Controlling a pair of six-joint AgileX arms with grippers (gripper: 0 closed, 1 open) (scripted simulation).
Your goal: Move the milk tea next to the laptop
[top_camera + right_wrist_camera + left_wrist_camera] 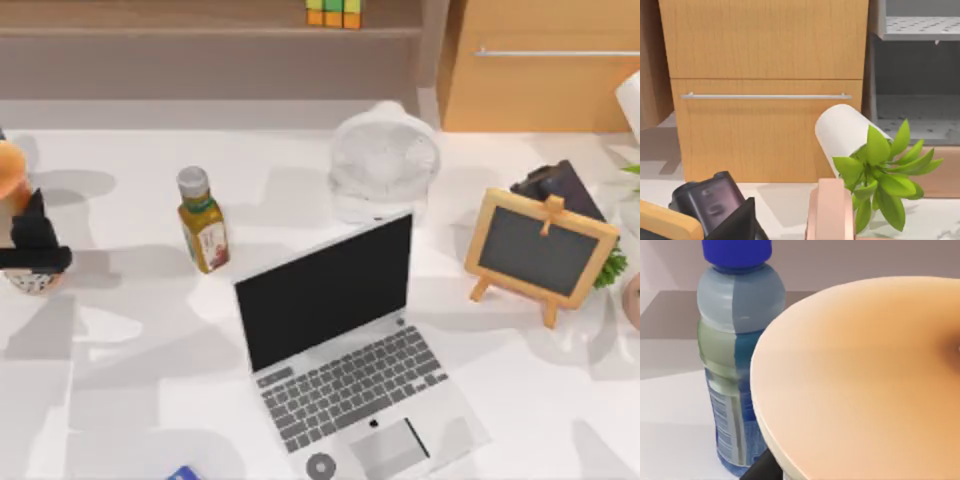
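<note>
— What lies nearest, at the bottom of the top view?
— A blue bottle cap (pixel 184 473), then the open laptop (pixel 350 370) in the lower centre.
— And the milk tea (pixel 28 278)?
— At the far left edge, mid-height in the frame, well apart from the laptop. The left gripper (pixel 36 252) is closed around its middle.
— The left wrist view?
— Its orange lid (pixel 860 380) up close, with a blue-capped bottle (pixel 732 365) beside it.
— Farther back?
— A small yellow-green bottle (pixel 203 225), a chalkboard (pixel 540 250) at the right, and a white fan (pixel 385 160) behind the laptop.
— The right gripper (pixel 737 222)?
— Low in its wrist view, beside a plant (pixel 880 175), facing a wooden cabinet (pixel 765 90). Open or closed, I cannot tell.
</note>
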